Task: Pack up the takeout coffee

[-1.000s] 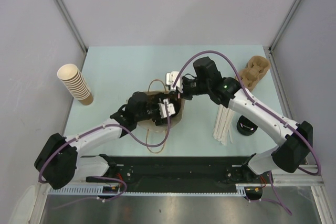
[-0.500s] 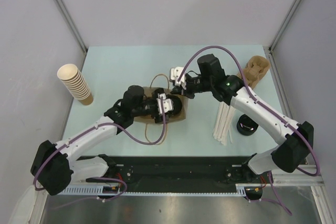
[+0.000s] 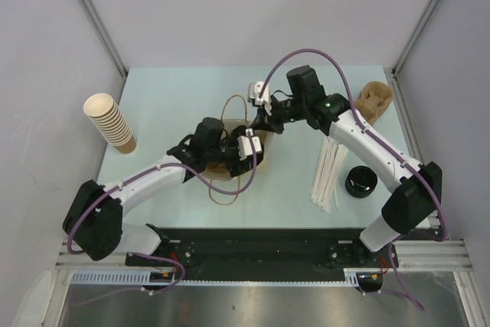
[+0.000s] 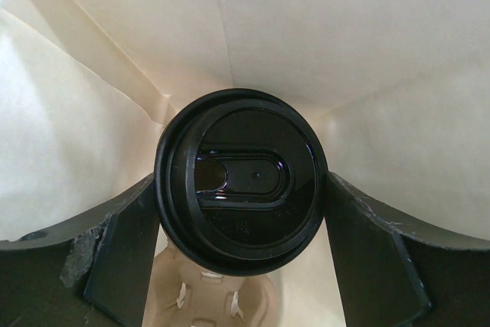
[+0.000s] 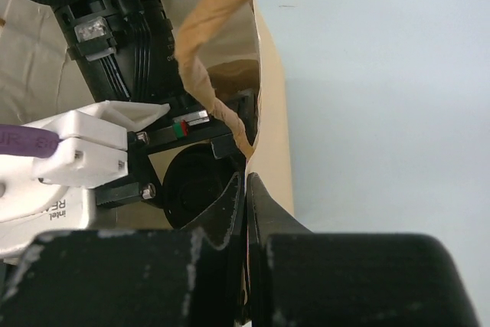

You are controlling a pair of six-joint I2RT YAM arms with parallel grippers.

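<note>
As lid hides the cup | left tool grips lid | inside bag

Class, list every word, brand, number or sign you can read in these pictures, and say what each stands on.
"intel", with a cut-off "RE" beside it: on the white camera housing.
Embossed mark on the black lid: too small to read.
Small white print on the black wrist body: blurred.
</note>
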